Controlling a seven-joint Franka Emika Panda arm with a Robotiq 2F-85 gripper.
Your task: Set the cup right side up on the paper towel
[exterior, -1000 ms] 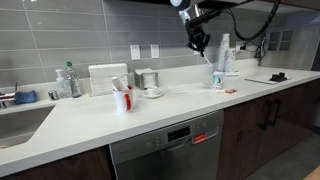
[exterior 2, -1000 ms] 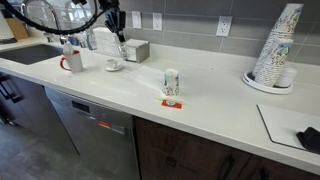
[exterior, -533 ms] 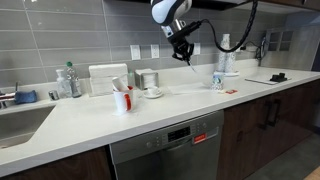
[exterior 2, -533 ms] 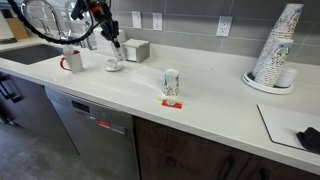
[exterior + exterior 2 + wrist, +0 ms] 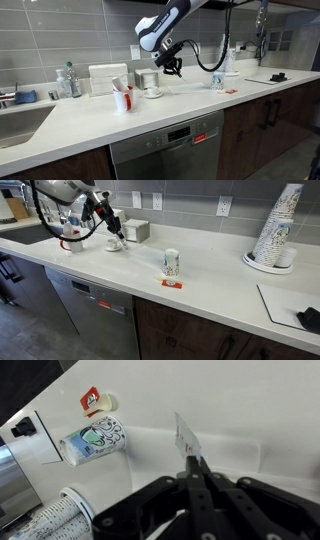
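The cup (image 5: 217, 80) is whitish with faint print and stands upright on the counter next to a small red packet (image 5: 172, 282). It also shows in the other exterior view (image 5: 171, 263) and in the wrist view (image 5: 95, 440). A faint pale rectangular sheet (image 5: 240, 455) on the counter may be the paper towel; the cup is not on it. I cannot make the sheet out in the exterior views. My gripper (image 5: 174, 71) (image 5: 116, 236) (image 5: 190, 453) is far from the cup, between it and a white cup on a saucer. Its jaws are pressed together with a thin pale slip sticking out.
A white cup on a saucer (image 5: 153, 92) (image 5: 116, 246) sits to one side of the gripper. Nearby are a white-and-red mug with utensils (image 5: 122, 98) (image 5: 72, 240) and a white box holder (image 5: 107, 78) (image 5: 137, 230). A stack of paper cups (image 5: 275, 230) stands at one end, a sink (image 5: 15, 120) at the other.
The arm has swung away from above the printed cup, along the counter and lower, toward the cup on the saucer. The cup has not moved.
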